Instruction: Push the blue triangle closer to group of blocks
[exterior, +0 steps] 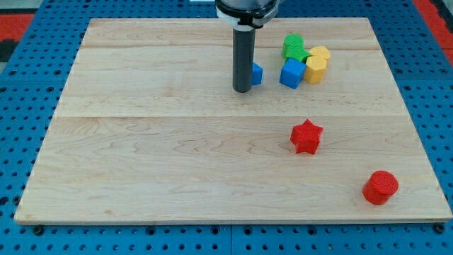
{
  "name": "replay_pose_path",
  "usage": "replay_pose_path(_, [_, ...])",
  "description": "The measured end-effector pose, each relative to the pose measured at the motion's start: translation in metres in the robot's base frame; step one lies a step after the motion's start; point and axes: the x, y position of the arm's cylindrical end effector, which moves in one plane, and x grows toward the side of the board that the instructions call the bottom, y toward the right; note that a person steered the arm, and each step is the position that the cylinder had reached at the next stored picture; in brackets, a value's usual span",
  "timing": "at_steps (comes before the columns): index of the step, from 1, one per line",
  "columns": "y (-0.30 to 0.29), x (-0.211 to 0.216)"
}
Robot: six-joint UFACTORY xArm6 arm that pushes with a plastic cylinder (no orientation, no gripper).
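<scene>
The blue triangle (pixel 256 73) lies near the view's top centre, mostly hidden behind my rod. My tip (pixel 243 90) rests on the board right against the triangle's left side. The group of blocks sits just to the right: a blue cube (pixel 291 73), two green blocks (pixel 294 47) and two yellow blocks (pixel 318 64), all touching each other. A small gap separates the blue triangle from the blue cube.
A red star (pixel 306 137) lies right of centre. A red cylinder (pixel 380 188) stands near the bottom right corner. The wooden board (pixel 141 156) lies on a blue perforated table.
</scene>
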Motion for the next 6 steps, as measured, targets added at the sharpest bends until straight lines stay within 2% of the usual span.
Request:
replay_pose_path(3, [-0.009,-0.042])
replay_pose_path(6, [0.032,-0.049])
